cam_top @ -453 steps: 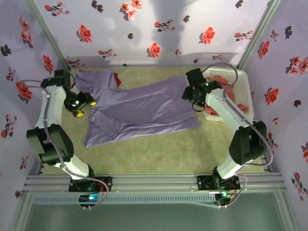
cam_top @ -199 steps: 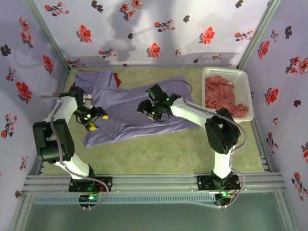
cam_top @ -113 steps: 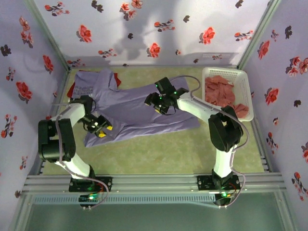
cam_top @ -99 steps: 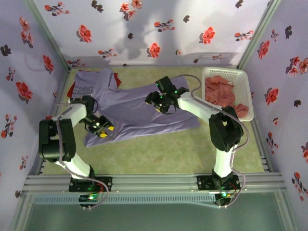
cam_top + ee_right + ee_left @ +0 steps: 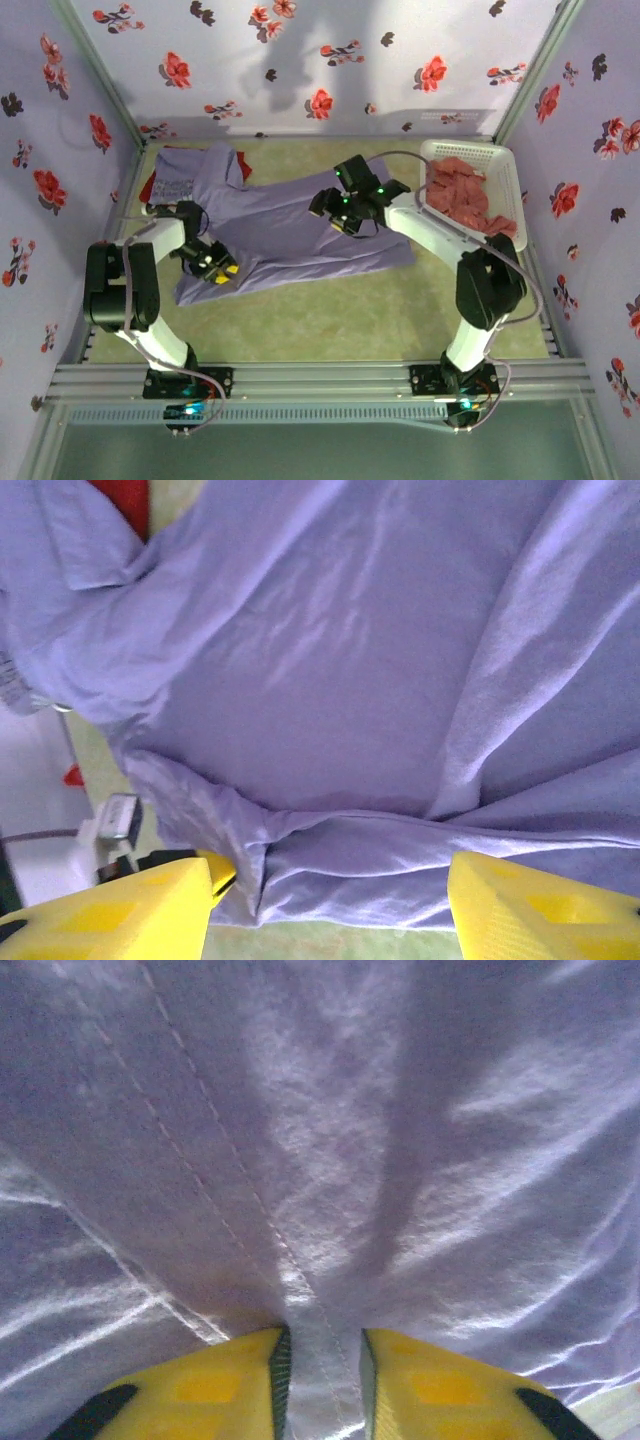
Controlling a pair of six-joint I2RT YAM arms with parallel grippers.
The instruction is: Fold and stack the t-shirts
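Lavender t-shirt (image 5: 300,225) is lying spread over the green table (image 5: 330,310), from the left side to the centre. Left gripper (image 5: 215,270) is sitting on the shirt's near-left edge. In the wrist view its yellow fingers (image 5: 200,1390) are standing close together, closing over the lavender cloth beside a stitched hem. Right gripper (image 5: 345,210) is hanging over the shirt's middle, jaws spread wide with nothing gripped. Salmon-red t-shirts (image 5: 460,190) are lying in the white basket (image 5: 480,147) at far right.
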